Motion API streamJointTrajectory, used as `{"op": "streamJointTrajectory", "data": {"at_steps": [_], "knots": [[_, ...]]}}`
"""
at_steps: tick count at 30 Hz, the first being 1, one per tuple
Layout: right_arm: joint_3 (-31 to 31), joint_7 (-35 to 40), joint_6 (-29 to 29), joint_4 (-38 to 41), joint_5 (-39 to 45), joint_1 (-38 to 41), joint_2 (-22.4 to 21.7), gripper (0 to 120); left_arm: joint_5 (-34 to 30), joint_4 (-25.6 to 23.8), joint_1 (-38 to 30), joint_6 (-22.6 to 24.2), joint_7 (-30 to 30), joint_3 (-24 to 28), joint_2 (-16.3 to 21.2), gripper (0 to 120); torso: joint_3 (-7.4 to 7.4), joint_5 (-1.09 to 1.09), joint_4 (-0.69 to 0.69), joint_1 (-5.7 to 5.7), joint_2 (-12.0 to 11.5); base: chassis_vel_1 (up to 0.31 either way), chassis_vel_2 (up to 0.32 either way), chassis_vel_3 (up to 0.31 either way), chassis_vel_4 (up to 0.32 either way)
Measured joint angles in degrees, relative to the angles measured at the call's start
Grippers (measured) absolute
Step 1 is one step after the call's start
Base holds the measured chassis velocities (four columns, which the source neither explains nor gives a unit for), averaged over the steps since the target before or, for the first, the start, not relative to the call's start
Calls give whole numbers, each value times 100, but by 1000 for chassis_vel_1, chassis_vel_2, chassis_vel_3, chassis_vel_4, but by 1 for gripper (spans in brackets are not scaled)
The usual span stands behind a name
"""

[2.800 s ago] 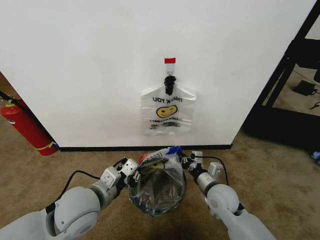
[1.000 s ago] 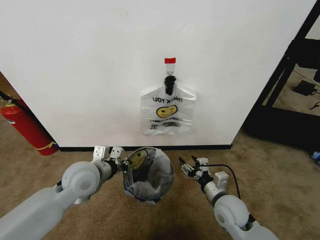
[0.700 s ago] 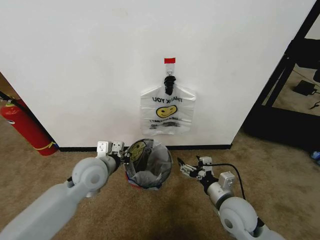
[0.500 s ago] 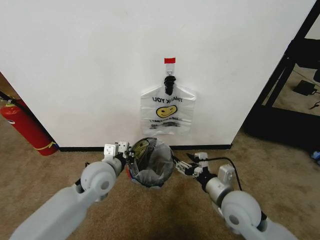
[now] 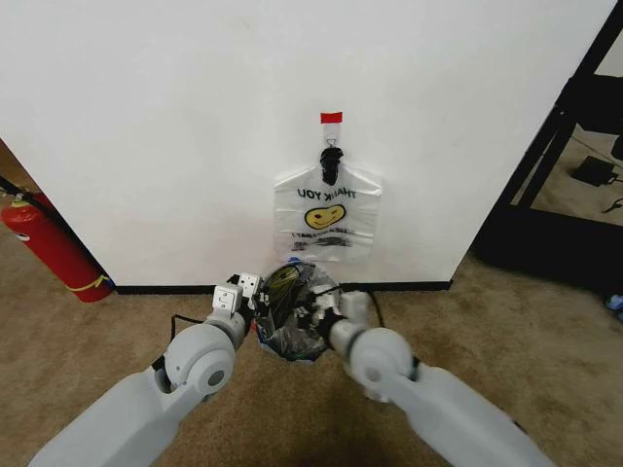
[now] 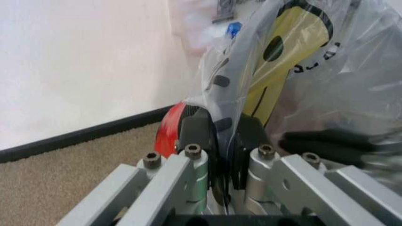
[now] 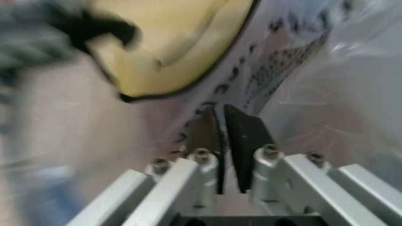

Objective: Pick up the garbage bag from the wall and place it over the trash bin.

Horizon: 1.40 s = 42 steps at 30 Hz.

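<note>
A translucent white garbage bag [image 5: 292, 297] with a yellow smiley lines the black mesh trash bin [image 5: 289, 338], which stands on the carpet just in front of the wall [image 5: 175, 126]. My left gripper [image 5: 250, 291] is shut on the bag's film at the bin's left rim; in the left wrist view the left gripper [image 6: 221, 137] pinches the plastic beside the red piece at the bin's rim. My right gripper [image 5: 319, 311] is at the right rim, and in the right wrist view the right gripper [image 7: 221, 127] is closing on the bag [image 7: 169, 52]. A second smiley bag [image 5: 328, 214] hangs from the black hook [image 5: 330, 161].
A red fire extinguisher [image 5: 49, 248] leans at the wall's left end. A red tape strip [image 5: 331, 118] sits above the hook, and a black baseboard [image 5: 175, 288] runs along the floor. A black rack [image 5: 574, 146] stands at the right. Brown carpet lies open around the bin.
The lined bin has moved away from me toward the wall with my left gripper on it. My right gripper, free half a second ago, has swung in and is closing on the bag's right rim.
</note>
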Motion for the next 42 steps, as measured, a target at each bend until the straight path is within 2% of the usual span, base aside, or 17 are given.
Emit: {"op": "streamJointTrajectory", "data": {"at_steps": [6, 11, 29, 42], "knots": [[-79, 223, -110, -672, -322, 68, 626, 0, 9, -171, 103, 7, 66, -120, 8, 4, 0, 1, -1, 0, 0, 0, 0, 0, 0], [-71, 215, -113, -998, -557, 117, 936, 0, 53, -348, 209, 9, 104, -147, 70, 4, 0, 1, 1, 0, 0, 0, 0, 0, 0], [77, 16, 17, -1542, -492, 253, 981, 0, 40, -880, 362, 67, 172, -107, 218, 4, -1, 2, 0, -1, 0, 0, 0, 0, 0], [36, -77, 73, -1669, -445, 337, 936, 0, 45, -948, 393, 71, 225, -64, 284, 4, -1, 2, 0, -1, 0, 0, 0, 0, 0]]}}
